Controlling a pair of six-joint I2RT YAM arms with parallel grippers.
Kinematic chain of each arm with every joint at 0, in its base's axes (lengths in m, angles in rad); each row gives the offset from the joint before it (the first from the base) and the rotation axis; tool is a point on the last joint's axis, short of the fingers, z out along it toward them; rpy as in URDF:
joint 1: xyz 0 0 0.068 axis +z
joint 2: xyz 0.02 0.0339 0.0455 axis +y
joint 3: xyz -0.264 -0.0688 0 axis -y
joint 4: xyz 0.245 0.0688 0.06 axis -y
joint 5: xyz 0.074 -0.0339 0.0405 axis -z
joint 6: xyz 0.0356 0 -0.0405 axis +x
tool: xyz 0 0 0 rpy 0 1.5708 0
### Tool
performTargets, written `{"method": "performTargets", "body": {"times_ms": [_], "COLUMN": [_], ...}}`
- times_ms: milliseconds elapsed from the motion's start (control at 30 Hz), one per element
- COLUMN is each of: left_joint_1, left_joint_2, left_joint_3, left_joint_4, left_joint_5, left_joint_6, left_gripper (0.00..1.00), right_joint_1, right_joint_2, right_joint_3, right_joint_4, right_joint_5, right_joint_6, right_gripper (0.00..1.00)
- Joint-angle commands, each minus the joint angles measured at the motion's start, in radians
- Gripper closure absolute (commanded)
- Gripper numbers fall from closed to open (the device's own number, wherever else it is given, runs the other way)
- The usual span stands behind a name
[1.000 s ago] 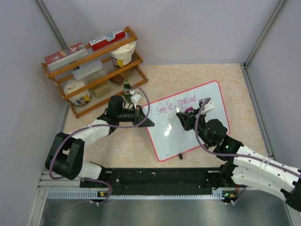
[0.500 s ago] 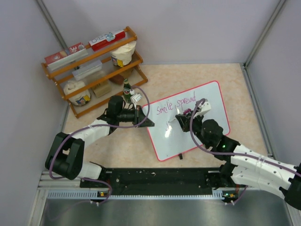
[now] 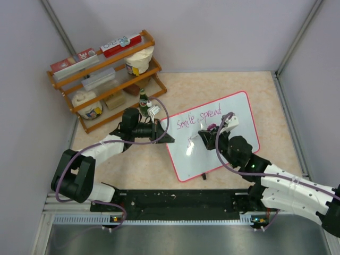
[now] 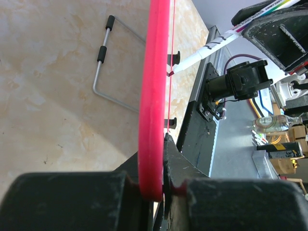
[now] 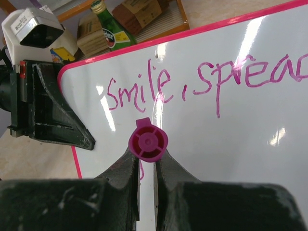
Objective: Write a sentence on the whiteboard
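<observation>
a: where is the top camera sitting?
b: it's looking down from above, taking in the whole whiteboard (image 3: 186,162).
a: and the wrist cameras?
b: left is hugging its edge; right is facing the sentence (image 5: 163,89) close. both are catching the marker (image 4: 207,48).

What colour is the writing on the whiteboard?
The writing is magenta, clearest in the right wrist view.

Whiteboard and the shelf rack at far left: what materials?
Whiteboard: glossy white face, likely coated, given the light glints; red-pink frame looks plastic. Shelf rack: seems varnished wood, orange-brown with a slight sheen.
</observation>
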Motion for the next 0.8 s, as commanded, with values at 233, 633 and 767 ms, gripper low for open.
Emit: {"method": "performTargets", "body": {"times_ms": [233,633,767], "left_joint_1": [-0.046,-0.047,-0.047], "left_joint_2": [0.049,0.043,0.043], "left_joint_3": [-0.066,-0.068,-0.068], "left_joint_4": [-0.122,-0.122,-0.122], "left_joint_5": [-0.143,-0.143,-0.144], "left_joint_6": [0.263,0.263,0.263], "left_gripper": [1.00,1.00,1.00], "right_joint_1": [0.006,0.007,0.006], "right_joint_2": [-0.048,-0.015,-0.002], "right_joint_3": [-0.062,-0.007,0.011], "right_joint_4": [-0.086,-0.095,-0.092], "right_joint_5": [0.027,0.123,0.138], "right_joint_6": [0.009,0.007,0.001], "right_gripper": [1.00,1.00,1.00]}}
